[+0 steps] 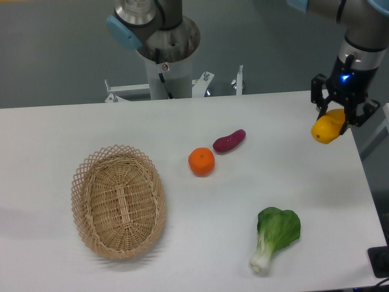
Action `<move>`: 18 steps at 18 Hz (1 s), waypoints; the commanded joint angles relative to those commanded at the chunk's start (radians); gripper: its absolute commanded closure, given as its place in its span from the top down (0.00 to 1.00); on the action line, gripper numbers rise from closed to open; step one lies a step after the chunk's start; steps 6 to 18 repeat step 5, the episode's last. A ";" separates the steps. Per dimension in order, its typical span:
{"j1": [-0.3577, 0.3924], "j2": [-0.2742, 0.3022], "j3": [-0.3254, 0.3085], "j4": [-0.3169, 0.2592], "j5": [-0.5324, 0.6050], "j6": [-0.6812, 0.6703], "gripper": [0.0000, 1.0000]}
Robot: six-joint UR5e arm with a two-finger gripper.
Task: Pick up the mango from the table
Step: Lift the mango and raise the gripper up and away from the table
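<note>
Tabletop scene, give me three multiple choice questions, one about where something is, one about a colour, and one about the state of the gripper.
1. Where is the bok choy?
A. inside the basket
B. on the table near its front right
C. touching the orange

2. What colour is the sweet potato?
A. purple
B. green
C. white

3. What is the gripper doing?
A. hanging open and empty
B. gripping the basket rim
C. holding the mango off the table

Answers: 1 B, it lies on the white table, apart from the basket and orange. 2 A, its skin is purple. 3 C, the fingers clamp the mango in the air.
</note>
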 joint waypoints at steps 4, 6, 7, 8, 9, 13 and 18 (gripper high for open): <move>0.000 0.000 0.000 0.000 0.000 0.000 0.52; -0.002 0.000 0.000 0.000 0.000 -0.005 0.52; -0.002 0.000 0.000 0.000 0.000 -0.005 0.52; -0.002 0.000 0.000 0.000 0.000 -0.005 0.52; -0.002 0.000 0.000 0.000 0.000 -0.005 0.52; -0.002 0.000 0.000 0.000 0.000 -0.005 0.52; -0.002 0.000 0.000 0.000 0.000 -0.005 0.52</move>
